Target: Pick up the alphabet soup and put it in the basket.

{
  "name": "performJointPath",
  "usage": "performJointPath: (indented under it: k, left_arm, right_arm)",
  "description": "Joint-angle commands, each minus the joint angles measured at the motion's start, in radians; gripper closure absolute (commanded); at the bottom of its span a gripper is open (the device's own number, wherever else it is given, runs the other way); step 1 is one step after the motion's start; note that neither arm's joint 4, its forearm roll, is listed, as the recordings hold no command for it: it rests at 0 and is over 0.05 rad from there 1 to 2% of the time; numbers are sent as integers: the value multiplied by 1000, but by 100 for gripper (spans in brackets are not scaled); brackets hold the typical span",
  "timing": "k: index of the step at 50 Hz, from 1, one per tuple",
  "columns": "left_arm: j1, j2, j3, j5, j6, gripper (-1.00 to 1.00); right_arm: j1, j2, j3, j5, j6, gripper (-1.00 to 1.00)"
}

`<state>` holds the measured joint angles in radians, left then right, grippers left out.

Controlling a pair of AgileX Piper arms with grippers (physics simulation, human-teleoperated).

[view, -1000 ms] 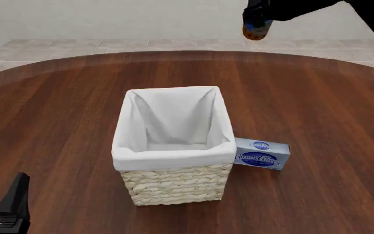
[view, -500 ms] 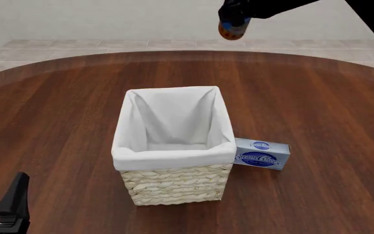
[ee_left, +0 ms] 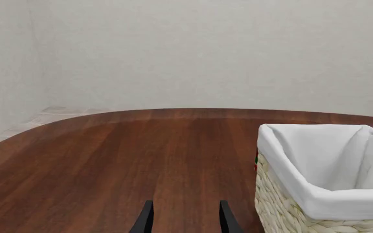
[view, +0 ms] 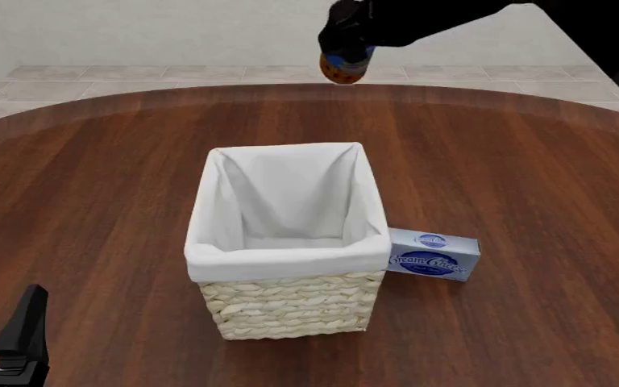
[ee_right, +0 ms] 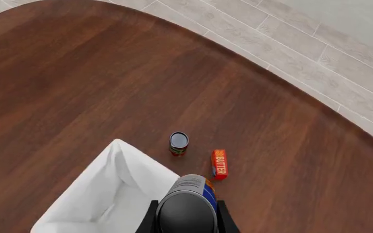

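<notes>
Gripping the small blue-labelled, grey-topped alphabet soup can [view: 344,66] by its rigid, slippery-looking sides, my right gripper [view: 344,50] holds it above the table, beyond the white-lined wicker basket [view: 288,260]; my left gripper [ee_left: 183,217] idles open.

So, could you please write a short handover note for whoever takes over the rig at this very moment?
Right hand: shut on the alphabet soup, held high in the air beyond the far rim of the basket.
Left hand: open, empty, low at the near left of the table.
Cream cheese box: lies against the basket's right side.
Done: the can is picked up and lifted.
Left: bring it over the basket's opening, lower it and release.
</notes>
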<state>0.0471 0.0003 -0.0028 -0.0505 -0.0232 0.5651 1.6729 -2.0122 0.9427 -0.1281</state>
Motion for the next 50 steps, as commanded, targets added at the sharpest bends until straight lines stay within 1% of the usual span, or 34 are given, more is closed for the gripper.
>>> performJointPath:
  k: [1,11,20,31,33,36,44,50]
  left_arm:
    - [2,0,0,1,-2,-100]
    - [3,0,0,0,-3,-100]
    - [3,0,0,1,-4,-100]
    - [4,0,0,2,-4,-100]
    - [4,0,0,2,-4,-100]
    - [4,0,0,2,-4,-100]
    - [5,0,0,1,-6,-100]
    - [5,0,0,1,-6,-100]
  right_arm:
    - [70,-15,17,7,17,100]
    - [106,-13,17,21,25,100]
    - [128,-30,64,4,29,100]
    - [163,-44,115,-4,19,100]
    - [168,-49,137,-9,3,100]
    - [173,-48,140,-6,9,100]
    - [177,-54,167,-9,-4,100]
    - [195,-58,169,5,5,100]
